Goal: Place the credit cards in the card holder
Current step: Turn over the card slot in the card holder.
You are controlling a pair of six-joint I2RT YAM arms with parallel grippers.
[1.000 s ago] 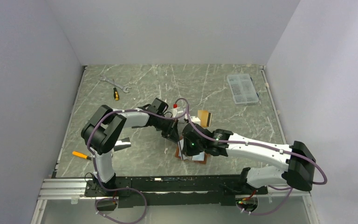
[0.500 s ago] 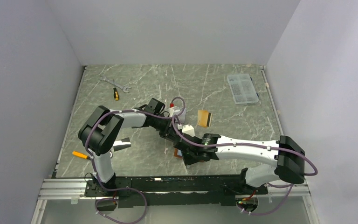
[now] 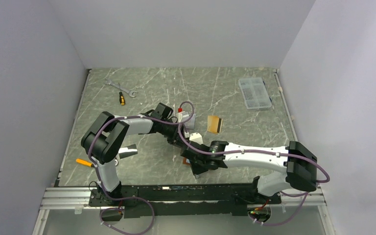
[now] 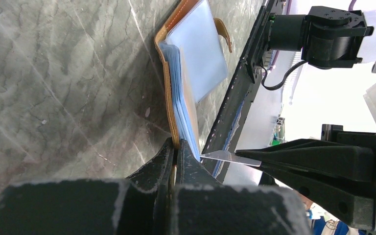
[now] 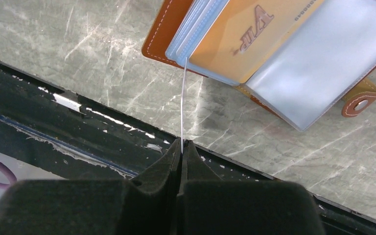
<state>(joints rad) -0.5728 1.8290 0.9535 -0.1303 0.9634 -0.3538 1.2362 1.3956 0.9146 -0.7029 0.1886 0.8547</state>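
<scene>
The card holder [image 4: 196, 54] lies open near the table's front edge, tan leather outside with blue-grey sleeves; in the top view only a brown corner of the card holder [image 3: 186, 159] shows under the arms. My left gripper [image 4: 176, 143] is shut on the edge of its leather cover. My right gripper [image 5: 182, 142] is shut on a thin credit card [image 5: 182, 107], seen edge-on. The card's far edge touches the mouth of a sleeve. A gold card [image 5: 240, 39] sits inside a sleeve. An orange card [image 3: 214, 124] lies on the table behind.
A grey card [image 3: 127, 151] lies by the left arm's elbow. A clear compartment box [image 3: 254, 92] stands at the back right. A wrench [image 3: 120, 87] and a small screwdriver [image 3: 122, 98] lie back left, and an orange tool [image 3: 85, 162] front left. The black base rail [image 5: 78, 127] runs under the right gripper.
The right arm has drawn back toward the front edge and swung left. It has brought its card from above the holder to the holder's near side. The left arm has barely moved.
</scene>
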